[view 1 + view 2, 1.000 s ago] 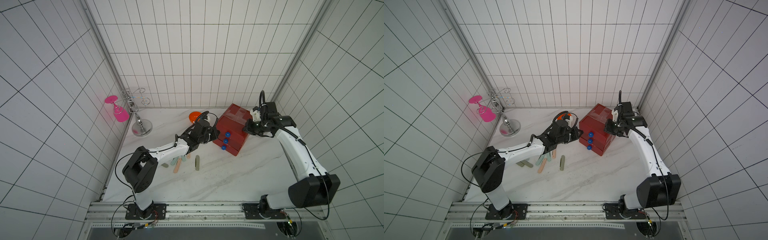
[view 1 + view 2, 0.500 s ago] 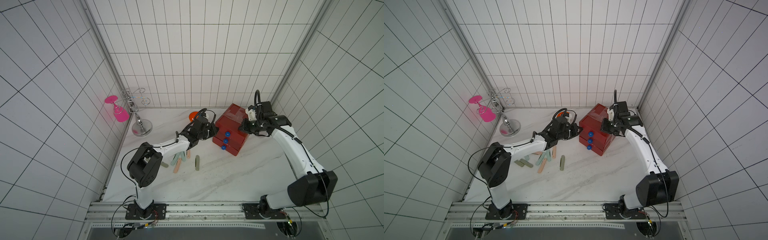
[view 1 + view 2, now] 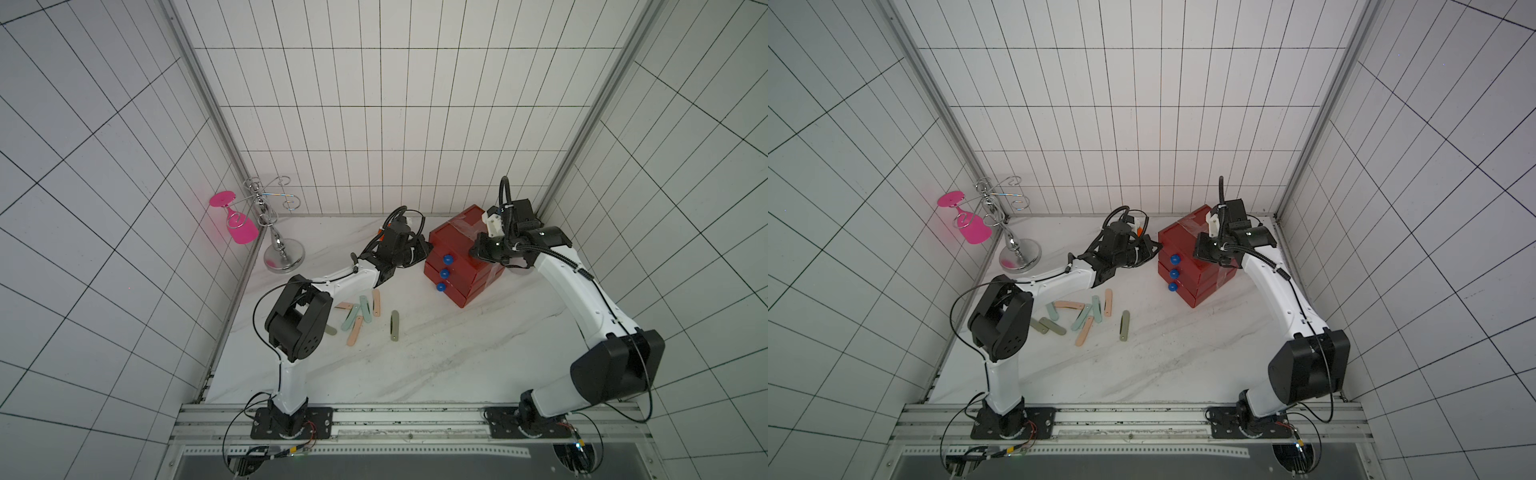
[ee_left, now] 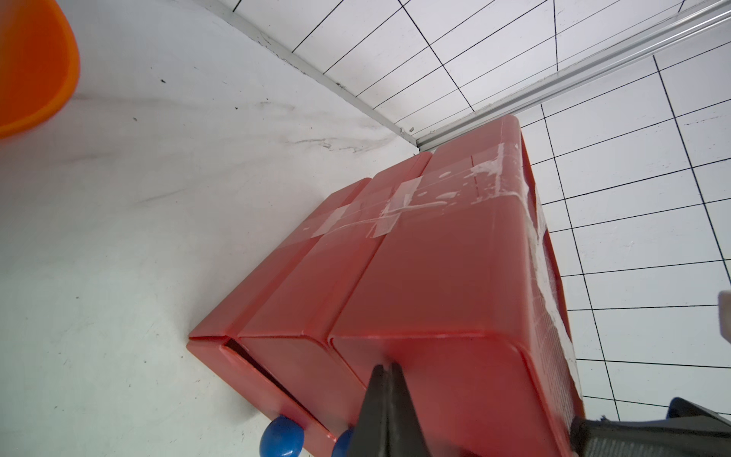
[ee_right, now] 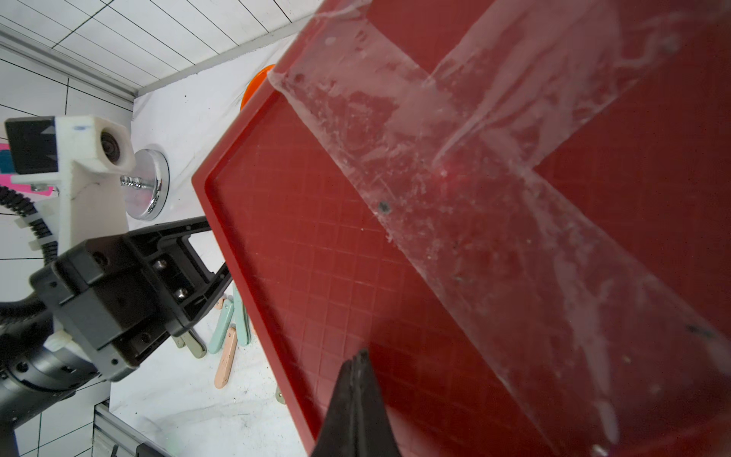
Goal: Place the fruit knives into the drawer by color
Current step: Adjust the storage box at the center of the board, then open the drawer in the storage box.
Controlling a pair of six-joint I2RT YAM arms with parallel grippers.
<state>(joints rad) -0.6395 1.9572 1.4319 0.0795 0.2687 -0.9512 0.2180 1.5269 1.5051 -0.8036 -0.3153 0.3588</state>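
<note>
The drawer [image 3: 457, 249] is a red chest of three stacked drawers with blue knobs [image 3: 444, 273] and clear tape on top, at the back right in both top views. Its bottom drawer [image 4: 237, 368] stands a crack ajar. My left gripper [image 4: 385, 366] is shut and empty, with its tips at the front of the top drawer near that drawer's upper edge [image 3: 428, 249]. My right gripper [image 5: 362, 352] is shut and empty just above the chest's gridded top [image 3: 473, 251]. The fruit knives [image 3: 1084, 330], peach, mint and olive, lie scattered on the table left of the chest [image 3: 354, 336].
An orange bowl [image 4: 35, 67] sits behind the left gripper near the back wall. A chrome glass rack [image 3: 278, 249] holding a pink glass [image 3: 240, 227] stands at the back left. The marble table [image 3: 457, 353] has open room in front of the chest.
The left gripper has moved back and slightly left at the chest's front. The right gripper has slid left over the chest's top. The knives have not moved.
</note>
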